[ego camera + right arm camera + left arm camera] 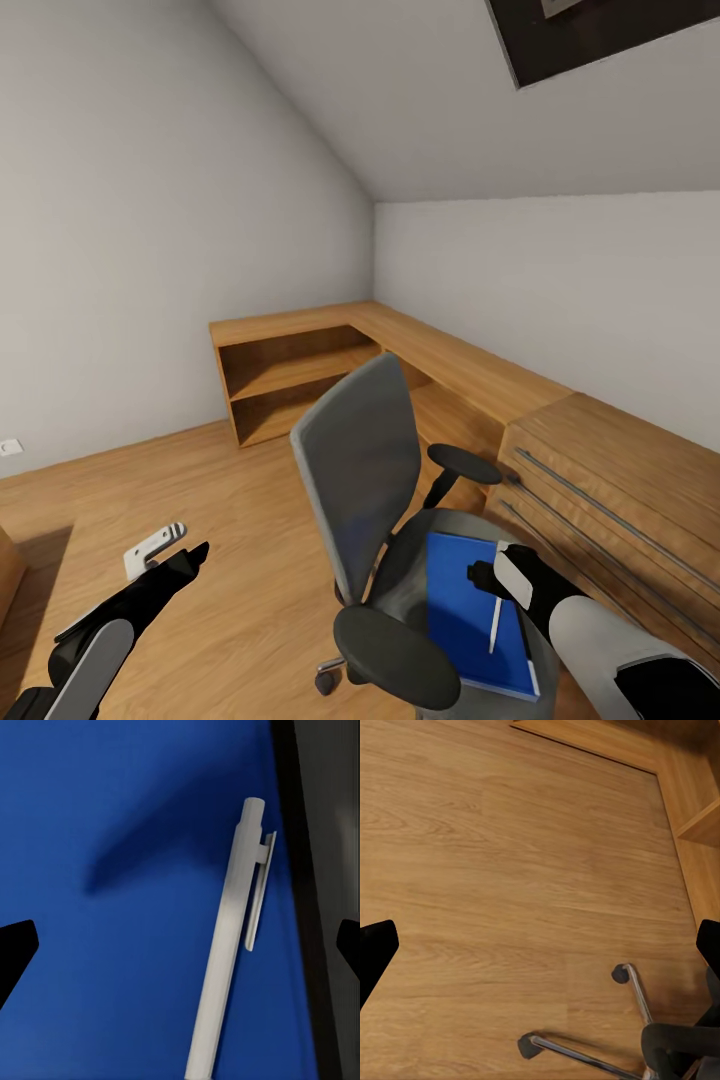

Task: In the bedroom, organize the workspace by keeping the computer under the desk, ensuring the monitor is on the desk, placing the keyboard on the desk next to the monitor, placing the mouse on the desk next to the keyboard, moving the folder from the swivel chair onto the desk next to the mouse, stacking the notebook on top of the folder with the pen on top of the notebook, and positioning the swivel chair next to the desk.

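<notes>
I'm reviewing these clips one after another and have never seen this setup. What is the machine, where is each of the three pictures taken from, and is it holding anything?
This is a simulated two-armed wheeled robot. The head view looks down from its head over both arms: the left gripper hangs over the wooden floor, and the right gripper hovers above the swivel chair. On the seat lies the blue folder with the white pen on top. The other two pictures come from cameras at each wrist. The left wrist view shows floor and the chair's chrome base. The right wrist view shows the pen close up on the folder. Both grippers are open, holding nothing.
</notes>
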